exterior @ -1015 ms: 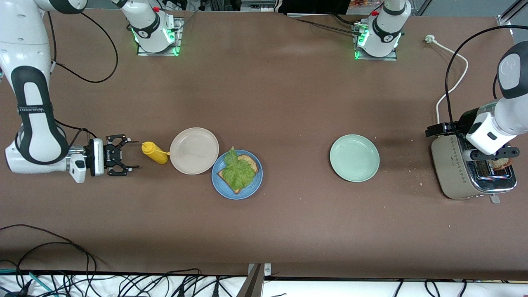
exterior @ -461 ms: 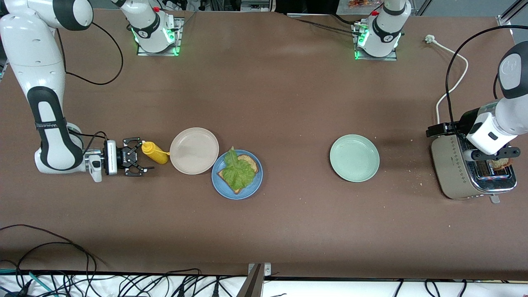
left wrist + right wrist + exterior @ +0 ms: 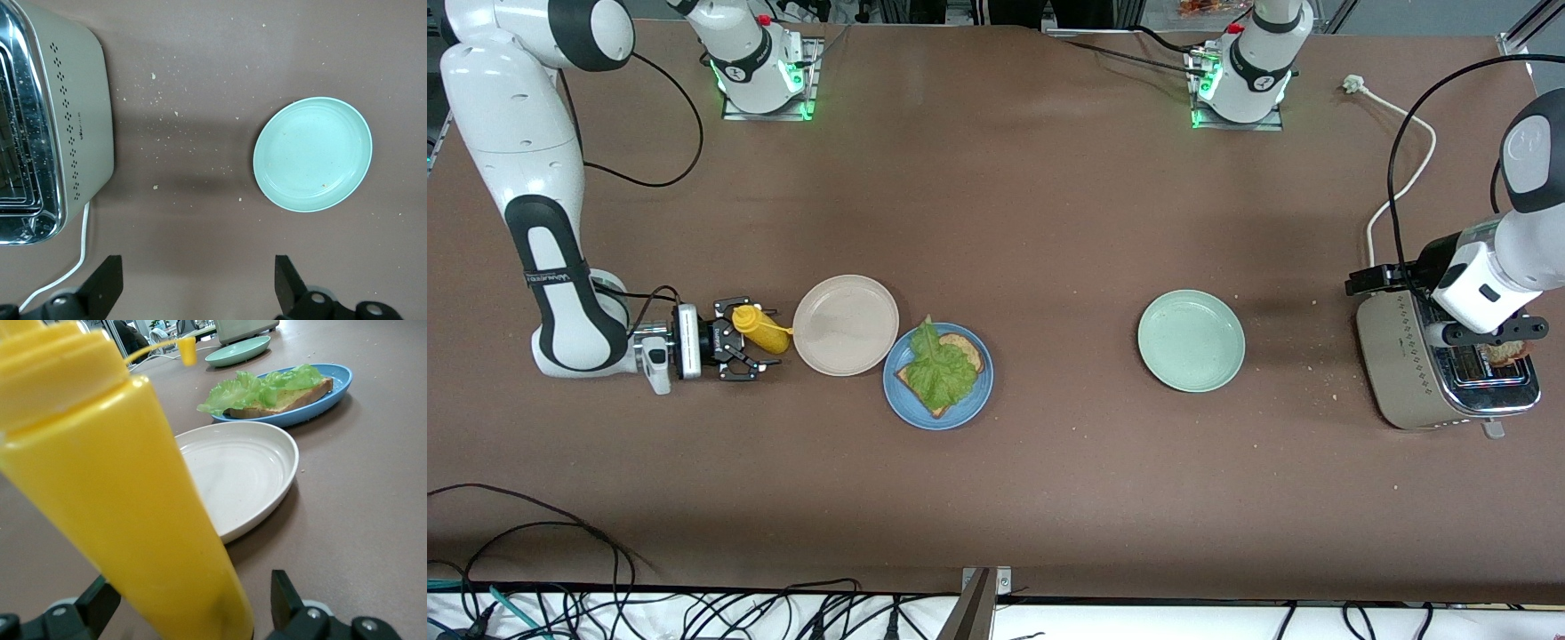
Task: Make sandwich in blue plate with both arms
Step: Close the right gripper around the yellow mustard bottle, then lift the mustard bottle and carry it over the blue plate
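Observation:
The blue plate (image 3: 980, 391) holds a brown bread slice (image 3: 964, 344) with a ruffled lettuce leaf (image 3: 940, 369) on top; the right wrist view shows that plate (image 3: 339, 381) and lettuce (image 3: 257, 387) too. My right gripper (image 3: 758, 340) lies low at the table, open, its fingers on either side of a yellow squeeze bottle (image 3: 763, 330). In the right wrist view the bottle (image 3: 120, 487) fills the gap of that gripper (image 3: 193, 613). My left gripper (image 3: 1489, 336) hangs open over the toaster (image 3: 1405, 364), empty (image 3: 197, 290). A brown toast (image 3: 1508, 353) shows in the toaster.
A beige plate (image 3: 845, 324) sits between the bottle and the blue plate, touching the blue plate's rim. A mint-green plate (image 3: 1191, 340) lies toward the left arm's end, beside the toaster. Crumbs dot the table there. The toaster's white cord (image 3: 1400, 178) runs toward the bases.
My right gripper has moved down and toward the yellow bottle and now straddles it. The left arm has not moved.

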